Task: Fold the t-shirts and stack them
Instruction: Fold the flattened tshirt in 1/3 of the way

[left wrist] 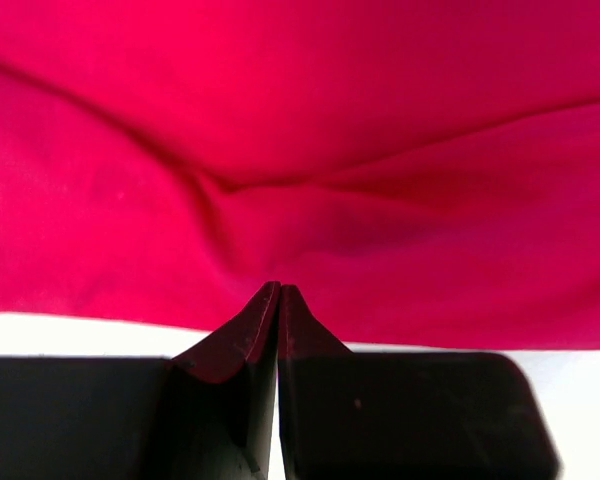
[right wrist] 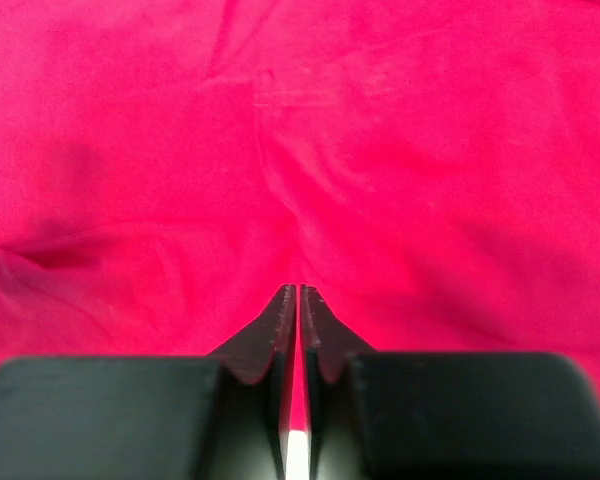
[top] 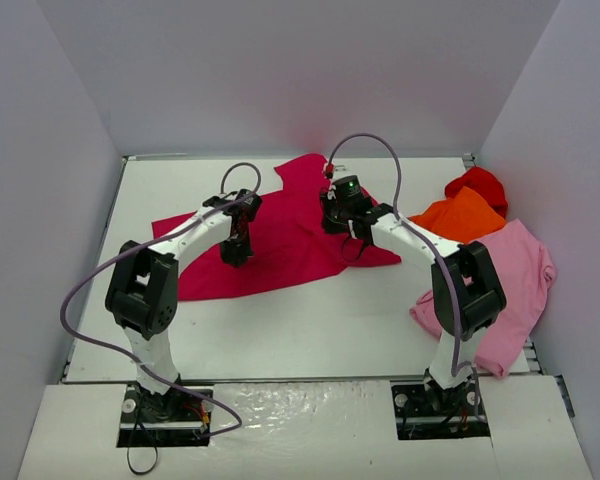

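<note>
Both sets of jaws are pressed together: the left end effector [top: 237,250] and the right end effector [top: 332,222] have their tips over the crimson t-shirt [top: 280,240], which is spread on the table [top: 280,330] toward 12 o'clock. Whether cloth is pinched cannot be told. The orange t-shirt [top: 463,217], bright red t-shirt [top: 480,183] and light pink t-shirt [top: 510,280] lie around 3 o'clock.

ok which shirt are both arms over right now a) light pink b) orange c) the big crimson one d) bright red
c: the left fingers and right fingers are both closed over the large crimson cloth t-shirt spread in the middle, while the light pink t-shirt, orange t-shirt and bright red t-shirt lie untouched at the right.
</note>
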You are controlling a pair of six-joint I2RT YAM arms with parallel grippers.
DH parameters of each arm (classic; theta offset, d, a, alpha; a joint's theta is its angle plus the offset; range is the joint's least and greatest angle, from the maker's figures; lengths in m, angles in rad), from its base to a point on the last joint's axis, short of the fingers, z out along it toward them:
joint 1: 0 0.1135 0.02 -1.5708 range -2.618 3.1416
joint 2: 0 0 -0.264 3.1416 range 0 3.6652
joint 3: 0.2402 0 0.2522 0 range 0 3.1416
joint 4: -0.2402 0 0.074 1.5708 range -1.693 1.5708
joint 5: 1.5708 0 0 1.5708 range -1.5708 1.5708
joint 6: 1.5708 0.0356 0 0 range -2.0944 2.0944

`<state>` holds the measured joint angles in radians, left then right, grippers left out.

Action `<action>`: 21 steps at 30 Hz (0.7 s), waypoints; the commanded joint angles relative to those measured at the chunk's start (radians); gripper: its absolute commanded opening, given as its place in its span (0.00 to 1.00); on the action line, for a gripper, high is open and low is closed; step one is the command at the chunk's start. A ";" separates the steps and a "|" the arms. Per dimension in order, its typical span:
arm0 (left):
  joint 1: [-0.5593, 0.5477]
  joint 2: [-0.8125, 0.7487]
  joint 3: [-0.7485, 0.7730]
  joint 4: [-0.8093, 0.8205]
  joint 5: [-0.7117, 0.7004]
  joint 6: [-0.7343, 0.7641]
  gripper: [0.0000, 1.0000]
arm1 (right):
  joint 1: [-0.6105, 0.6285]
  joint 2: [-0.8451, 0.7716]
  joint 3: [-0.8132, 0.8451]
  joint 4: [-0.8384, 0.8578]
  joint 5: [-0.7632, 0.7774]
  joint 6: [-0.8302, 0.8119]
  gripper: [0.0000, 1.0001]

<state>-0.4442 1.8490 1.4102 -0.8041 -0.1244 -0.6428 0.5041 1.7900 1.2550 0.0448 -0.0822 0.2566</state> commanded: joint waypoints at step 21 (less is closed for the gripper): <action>0.002 0.075 -0.063 0.045 0.180 -0.009 0.00 | -0.135 0.024 -0.109 0.022 0.174 -0.060 0.00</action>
<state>-0.4419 1.9498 1.3772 -0.7089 0.0638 -0.6502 0.4418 1.7892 1.1210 0.0254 0.0570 0.2049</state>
